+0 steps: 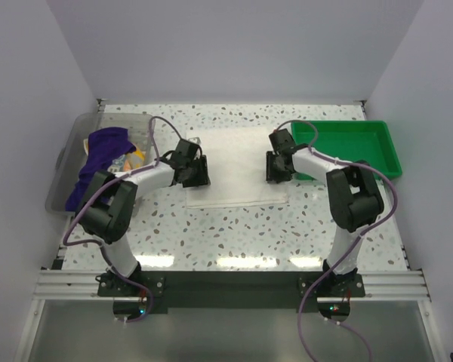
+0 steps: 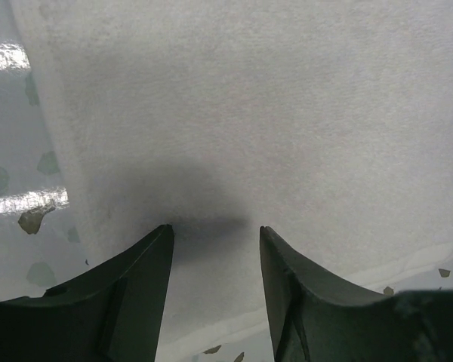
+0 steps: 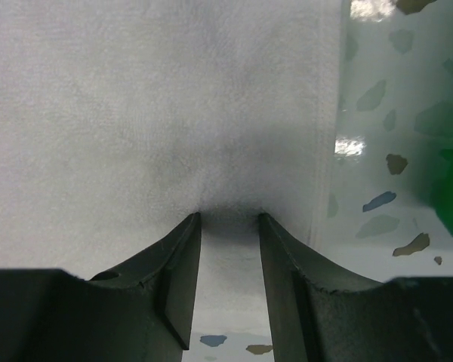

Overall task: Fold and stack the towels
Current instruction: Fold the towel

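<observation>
Rectangular white towel (image 1: 238, 167) (soft, nubbly), speckled table (image 1: 234, 226)

Two matching builds on show: the white-and-black left arm (image 1: 147, 178) and the white-and-black right arm (image 1: 317, 162), each made of smooth white tubular links joined by chunky black motor housings. A thin purplish-grey cable (image 1: 163, 118) trails off each one. The flat black base plates (image 1: 128, 286) are bolted down. Up close, the jaws are dark and matte, their curved inner faces narrowing to blunt tips.
</observation>
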{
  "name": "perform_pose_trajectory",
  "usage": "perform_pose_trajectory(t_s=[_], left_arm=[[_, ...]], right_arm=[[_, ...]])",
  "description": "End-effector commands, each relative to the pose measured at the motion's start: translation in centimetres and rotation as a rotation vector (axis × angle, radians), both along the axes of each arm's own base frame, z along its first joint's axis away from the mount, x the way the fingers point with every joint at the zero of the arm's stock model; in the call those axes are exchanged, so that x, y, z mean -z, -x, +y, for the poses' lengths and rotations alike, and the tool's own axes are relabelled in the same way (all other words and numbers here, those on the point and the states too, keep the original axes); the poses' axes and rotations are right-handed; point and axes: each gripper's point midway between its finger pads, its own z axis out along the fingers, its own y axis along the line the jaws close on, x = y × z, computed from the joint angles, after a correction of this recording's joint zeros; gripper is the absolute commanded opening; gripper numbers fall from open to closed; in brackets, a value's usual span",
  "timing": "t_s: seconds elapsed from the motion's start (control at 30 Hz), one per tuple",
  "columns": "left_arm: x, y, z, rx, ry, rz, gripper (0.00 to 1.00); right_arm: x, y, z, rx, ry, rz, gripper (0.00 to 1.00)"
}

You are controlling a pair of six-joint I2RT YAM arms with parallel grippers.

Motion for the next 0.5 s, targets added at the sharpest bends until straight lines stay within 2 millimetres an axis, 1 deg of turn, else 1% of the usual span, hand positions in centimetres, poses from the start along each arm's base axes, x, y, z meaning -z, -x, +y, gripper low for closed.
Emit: perform_pose_trajectory(t_s=[0.0, 0.03, 0.07, 0.1, 0.13, 0.17, 0.2, 0.23, 0.27, 0.3, 0.33, 0.37, 0.4, 0.47], left_arm=[[-1.9, -2.0, -0.4, -0.042, 0.031, -0.072, 0.56], [-2.8, -1.8, -0.3, -0.044, 0.036, -0.081, 0.57], [-3.2, -1.7, 0.2, -0.061, 0.02, -0.093, 0.59], [-3.6, -1.5, 0.6, -0.07, 0.015, -0.097, 0.62], [-3.2, -0.6, 1.2, -0.078, -0.002, -0.079, 0.63], [-4.4, -0.4, 1.6, -0.095, 0.001, -0.104, 0.63], [-4.5, 0.0, 1.9, -0.101, -0.001, -0.104, 0.63], [-4.1, 1.0, 2.3, -0.102, -0.01, -0.087, 0.63], [-4.8, 1.4, 2.5, -0.104, -0.001, -0.097, 0.63], [-4.8, 1.8, 2.7, -0.103, -0.002, -0.093, 0.63], [-4.2, 2.7, 3.0, -0.101, -0.012, -0.07, 0.62], [-4.4, 3.0, 3.0, -0.097, -0.004, -0.07, 0.6], [-4.3, 3.4, 3.1, -0.095, -0.004, -0.063, 0.59], [-3.6, 4.2, 3.3, -0.085, -0.009, -0.039, 0.57]], right_arm=[[-0.6, -2.2, -1.1, 0.007, 0.019, -0.051, 0.42], [-1.2, -2.1, -1.1, 0.003, 0.016, -0.053, 0.42], [-1.6, -1.9, -1.1, 0.003, 0.01, -0.053, 0.43], [-2.6, -1.4, -1.2, 0.011, -0.004, -0.066, 0.43], [-2.9, -0.8, -1.3, 0.021, -0.01, -0.062, 0.43], [-3.4, -0.3, -1.5, 0.05, -0.017, -0.062, 0.43], [-4.2, 0.4, -1.8, 0.066, -0.019, -0.066, 0.43], [-3.8, 1.6, -2.4, 0.085, -0.006, -0.045, 0.43], [-3.8, 2.1, -2.8, 0.118, 0.0, -0.041, 0.43], [-3.8, 2.7, -3.2, 0.134, 0.009, -0.032, 0.43], [-4.0, 3.4, -3.6, 0.147, 0.017, -0.036, 0.42], [-4.1, 3.6, -4.0, 0.169, 0.023, -0.037, 0.42], [-3.9, 4.1, -4.8, 0.19, 0.056, -0.033, 0.4], [-4.1, 4.3, -5.4, 0.212, 0.076, -0.045, 0.38]])
